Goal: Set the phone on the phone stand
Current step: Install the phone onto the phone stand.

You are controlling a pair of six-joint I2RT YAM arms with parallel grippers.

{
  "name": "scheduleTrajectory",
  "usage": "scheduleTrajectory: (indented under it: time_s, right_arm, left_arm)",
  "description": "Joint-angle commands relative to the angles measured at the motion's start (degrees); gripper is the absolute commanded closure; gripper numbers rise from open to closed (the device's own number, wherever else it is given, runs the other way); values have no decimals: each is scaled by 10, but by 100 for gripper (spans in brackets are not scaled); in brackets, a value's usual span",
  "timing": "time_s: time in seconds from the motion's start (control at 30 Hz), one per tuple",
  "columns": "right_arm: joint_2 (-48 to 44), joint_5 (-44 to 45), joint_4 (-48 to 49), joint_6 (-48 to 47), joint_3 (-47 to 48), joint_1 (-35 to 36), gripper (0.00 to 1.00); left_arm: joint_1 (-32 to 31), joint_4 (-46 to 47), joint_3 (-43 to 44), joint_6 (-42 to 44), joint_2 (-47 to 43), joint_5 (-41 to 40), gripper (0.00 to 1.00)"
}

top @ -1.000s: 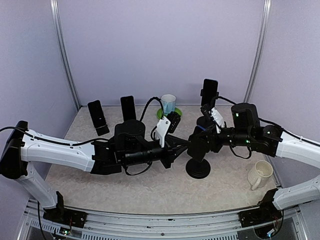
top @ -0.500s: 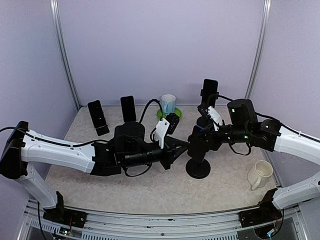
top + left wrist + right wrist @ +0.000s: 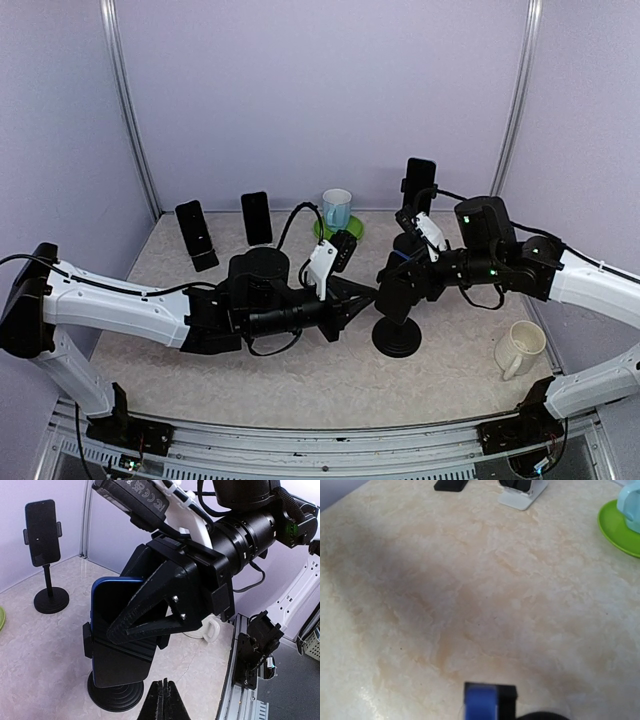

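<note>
The right claw (image 3: 117, 630) is standing slightly parted, its fingers straddling the blue-edged phone (image 3: 105, 605), which is sitting upright in the cradle of the phone stand (image 3: 115, 697) right at the fingertips. Just beside it, the left claw (image 3: 162, 700) is hovering closed and empty above the tabletop (image 3: 40, 650).

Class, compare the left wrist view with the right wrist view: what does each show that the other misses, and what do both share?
Only the left wrist view: the right gripper against the blue-edged phone, the clamp stand holding it, a second phone on a far stand, and the left gripper shut. Only the right wrist view: a pale blue cup and a white stand base. Both: that phone, only its top edge from the right wrist, and the marbled table.
</note>
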Motion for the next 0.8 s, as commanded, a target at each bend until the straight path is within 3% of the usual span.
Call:
scheduleTrajectory:
  time_s: [0.0,0.1,0.13,0.27,0.43,0.77]
  right_arm:
    - [-7,-2,-26,3,7,-4,64]
    - [-12,-1,-27,4,8,-5,51]
    - [-23,1,-25,4,6,-4,38]
    - [-37,4,-24,4,3,-4,26]
    - [-49,17,-26,6,1,-4,21]
    - [-101,40,4,21,-48,-4,19]
  left_arm:
    - [-4,20,-7,-4,-16,-7,99]
    - [-4,22,-10,-5,-17,-10,97]
    - [-4,23,-16,-6,-22,-14,93]
    - [-4,29,-28,-8,-31,-20,86]
    - [-4,32,-46,-13,-42,-26,72]
    - [-4,41,-100,-22,-93,-58,29]
